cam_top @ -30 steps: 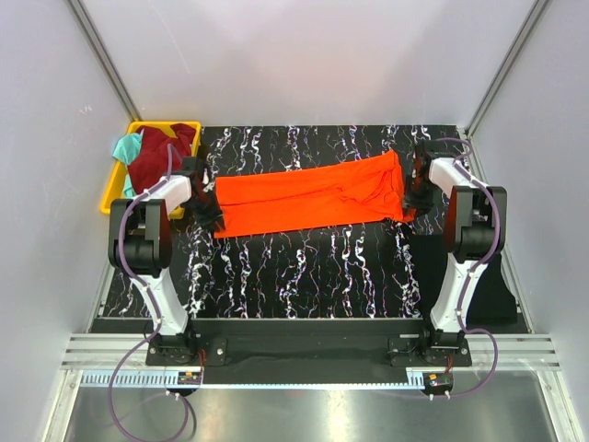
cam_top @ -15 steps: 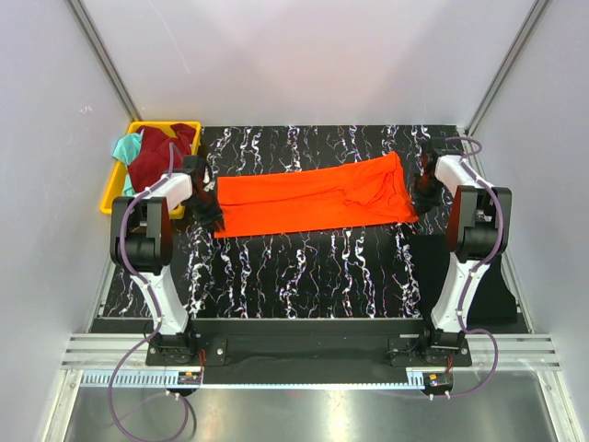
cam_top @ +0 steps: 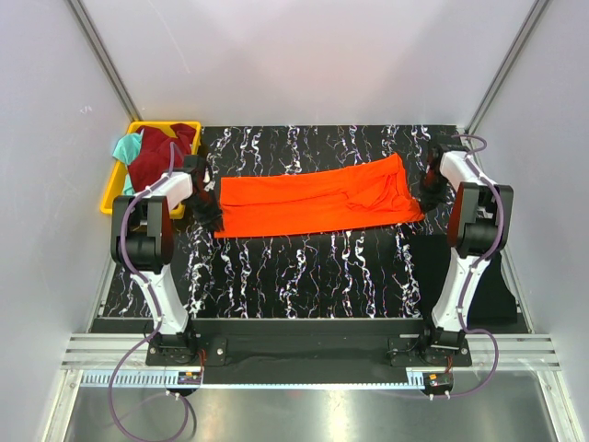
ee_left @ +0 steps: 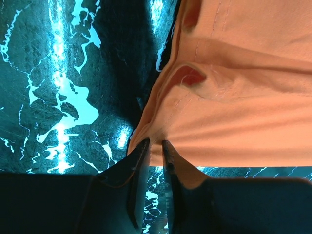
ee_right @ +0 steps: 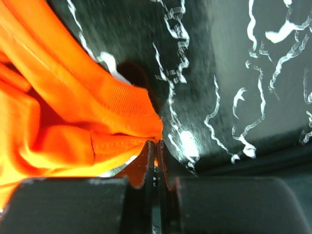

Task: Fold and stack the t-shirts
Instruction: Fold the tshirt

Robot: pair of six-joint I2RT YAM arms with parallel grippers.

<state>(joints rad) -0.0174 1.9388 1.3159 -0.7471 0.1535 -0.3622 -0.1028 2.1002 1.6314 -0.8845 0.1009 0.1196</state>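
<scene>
Right of the yellow bin [cam_top: 108,195], the orange t-shirt [cam_top: 313,198] lies stretched, seemingly folded lengthwise, its ends clamped by left gripper [ee_left: 155,144] and right gripper [ee_right: 156,142]; the bin's crumpled shirts [cam_top: 156,157] are unfolded, nothing stacked.

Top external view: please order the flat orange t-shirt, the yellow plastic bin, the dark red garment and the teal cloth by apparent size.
1. flat orange t-shirt
2. yellow plastic bin
3. dark red garment, lying in that bin
4. teal cloth, only partly visible, so its true size is unsure
</scene>
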